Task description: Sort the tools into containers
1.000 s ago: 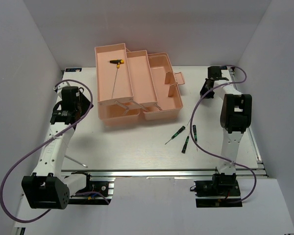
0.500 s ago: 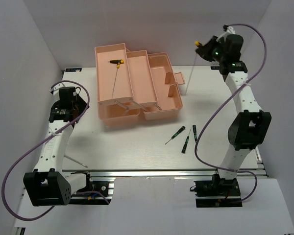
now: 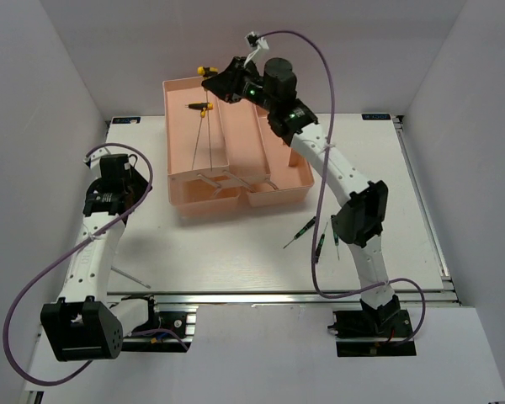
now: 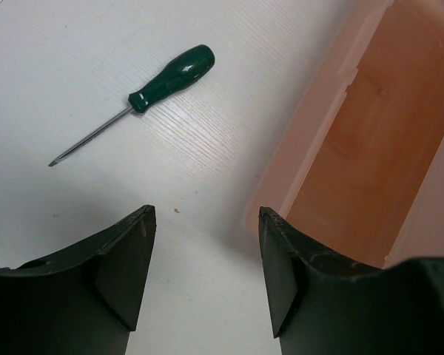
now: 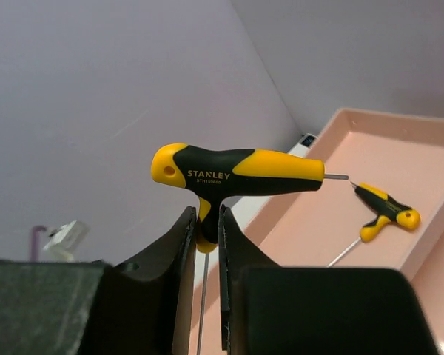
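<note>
My right gripper point(image 3: 219, 84) point(image 5: 205, 214) is shut on the neck of a yellow-and-black T-handled rod point(image 3: 206, 71) point(image 5: 237, 171), held high over the left tray of the pink toolbox point(image 3: 181, 139) point(image 5: 429, 144), its shaft hanging down. A second yellow-and-black rod point(image 3: 202, 107) point(image 5: 385, 211) lies in that tray. My left gripper point(image 3: 120, 178) point(image 4: 206, 222) is open and empty, above the table beside the toolbox's wall point(image 4: 303, 159). The large green screwdriver point(image 4: 170, 74) lies on the table beyond it. Small green-and-black screwdrivers point(image 3: 303, 230) point(image 3: 319, 247) lie right of centre.
The toolbox stands open at the back centre with its tiered trays spread. White walls close in the table on the left, right and back. In the top view the large screwdriver is hidden under the left arm. The right arm's elbow point(image 3: 362, 215) overhangs the small screwdrivers.
My right arm has swung from the table's right side, up and across to above the toolbox's left tray, carrying the rod. The left arm has barely moved.
</note>
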`<state>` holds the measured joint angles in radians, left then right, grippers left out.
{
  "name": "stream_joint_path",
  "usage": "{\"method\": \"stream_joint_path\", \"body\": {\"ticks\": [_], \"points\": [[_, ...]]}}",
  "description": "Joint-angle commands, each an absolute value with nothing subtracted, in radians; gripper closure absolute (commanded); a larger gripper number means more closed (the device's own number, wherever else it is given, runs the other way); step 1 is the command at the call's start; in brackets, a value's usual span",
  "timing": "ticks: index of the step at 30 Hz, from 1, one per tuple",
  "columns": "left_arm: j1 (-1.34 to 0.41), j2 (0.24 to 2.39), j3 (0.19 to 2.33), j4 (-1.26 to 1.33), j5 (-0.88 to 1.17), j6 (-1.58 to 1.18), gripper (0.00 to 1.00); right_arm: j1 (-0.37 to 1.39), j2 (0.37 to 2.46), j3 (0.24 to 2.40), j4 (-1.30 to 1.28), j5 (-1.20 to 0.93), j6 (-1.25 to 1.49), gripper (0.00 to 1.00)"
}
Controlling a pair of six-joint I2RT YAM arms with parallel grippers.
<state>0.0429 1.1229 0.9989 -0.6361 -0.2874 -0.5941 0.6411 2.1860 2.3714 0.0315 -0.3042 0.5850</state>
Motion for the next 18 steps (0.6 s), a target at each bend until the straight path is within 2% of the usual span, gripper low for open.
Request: {"method": "stream_joint_path", "body": {"ticks": [1, 7, 18], "points": [[0.048, 1.065, 0.977, -0.632, -0.268, -0.604, 0.32, 0.652, 2.203, 2.382, 0.144, -0.178, 0.592, 1.0], [0.046, 1.043, 0.968, -0.653, -0.272, -0.601, 0.32, 0.686, 2.272, 2.413, 0.253, -0.063, 0.511, 1.0], [0.046, 1.019, 0.969, -0.678, -0.27, -0.604, 0.32, 0.703, 2.338, 2.424, 0.333, 0.023, 0.425, 1.0]]}}
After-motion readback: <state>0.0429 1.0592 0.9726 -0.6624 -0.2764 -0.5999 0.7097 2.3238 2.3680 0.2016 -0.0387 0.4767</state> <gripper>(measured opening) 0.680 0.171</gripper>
